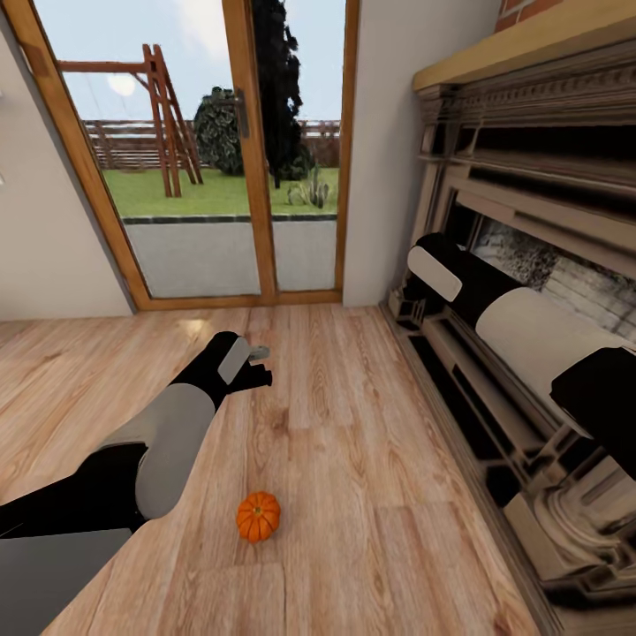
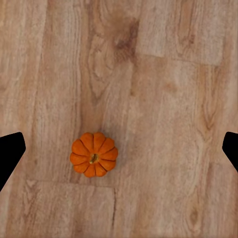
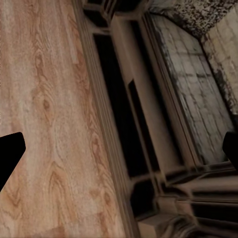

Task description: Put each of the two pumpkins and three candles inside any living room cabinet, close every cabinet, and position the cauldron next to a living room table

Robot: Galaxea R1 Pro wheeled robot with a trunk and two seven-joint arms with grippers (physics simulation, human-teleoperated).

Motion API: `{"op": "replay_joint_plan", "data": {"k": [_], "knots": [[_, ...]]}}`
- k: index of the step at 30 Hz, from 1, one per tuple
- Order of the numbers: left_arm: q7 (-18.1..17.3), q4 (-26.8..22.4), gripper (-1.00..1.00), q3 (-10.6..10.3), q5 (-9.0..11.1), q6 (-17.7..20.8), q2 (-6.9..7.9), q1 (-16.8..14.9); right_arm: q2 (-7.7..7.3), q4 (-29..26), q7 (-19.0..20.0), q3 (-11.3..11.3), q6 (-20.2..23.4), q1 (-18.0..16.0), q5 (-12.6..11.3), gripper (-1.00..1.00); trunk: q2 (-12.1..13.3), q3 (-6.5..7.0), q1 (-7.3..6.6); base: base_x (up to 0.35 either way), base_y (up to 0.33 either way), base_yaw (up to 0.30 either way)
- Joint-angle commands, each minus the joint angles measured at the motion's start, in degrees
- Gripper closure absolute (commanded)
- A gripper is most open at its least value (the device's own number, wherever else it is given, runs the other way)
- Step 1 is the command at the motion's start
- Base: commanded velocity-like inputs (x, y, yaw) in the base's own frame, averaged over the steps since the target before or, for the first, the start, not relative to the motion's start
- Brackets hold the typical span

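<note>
- Left gripper (image 2: 119,148): fingertips sit at the far edges of the wrist view, jaws spread wide, nothing between them. I read this as a pre-grasp hover, camera pointing straight down at the floor.
- Pumpkin (image 2: 94,154): small, orange, ribbed, stem up, lying free on the plank floor (image 2: 163,74). It sits between the two fingertips but closer to one of them, so I would re-centre before lowering.
- In the head view the left gripper (image 1: 258,364) is held out ahead of the pumpkin (image 1: 258,516), which lies nearer my base, beside the left forearm. Well apart, no contact.
- Right gripper (image 3: 119,148): tips likewise at the frame edges, jaws wide, empty. It looks down over the base of the stone fireplace surround (image 3: 148,124) where it meets the floor. My guess is the arm is just parked out of the way.
- Right forearm (image 1: 530,327) crosses in front of the fireplace surround (image 1: 495,177) in the head view.
- Ahead: wood-framed glass doors (image 1: 238,150), garden beyond.
- Judgement: first pumpkin pickup not yet made.
</note>
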Motion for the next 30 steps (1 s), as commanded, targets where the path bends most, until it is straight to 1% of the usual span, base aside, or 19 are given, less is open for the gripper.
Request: {"op": "replay_joint_plan", "data": {"k": [1,11,21,30], "knots": [[0.56,-0.08,-1.00,0.19,0.60,0.08,-0.04,-0.03,-0.06,-0.13,-0.47,0.45,0.15,-0.08,-0.57,-1.00,-0.44,-0.24,0.21,0.000,0.000,0.000],[0.73,-0.08,-1.00,0.20,0.52,0.03,0.36,-0.03,-0.07,-0.53,-0.47,0.30,0.42,-0.13,-0.54,-1.00,-4.45,-2.03,2.41,0.000,0.000,0.000],[0.81,-0.04,-1.00,0.17,0.43,0.03,0.42,-0.03,-0.08,-1.75,-0.47,0.19,2.45,-1.60,-0.46,-1.00,-8.46,-3.83,4.61,0.000,0.000,0.000],[0.67,0.24,-1.00,0.15,0.50,0.02,0.35,-0.03,-0.28,-1.80,-0.46,-0.10,2.60,-2.35,-0.46,-1.00,-12.07,-5.44,6.58,0.000,0.000,0.000]]}}
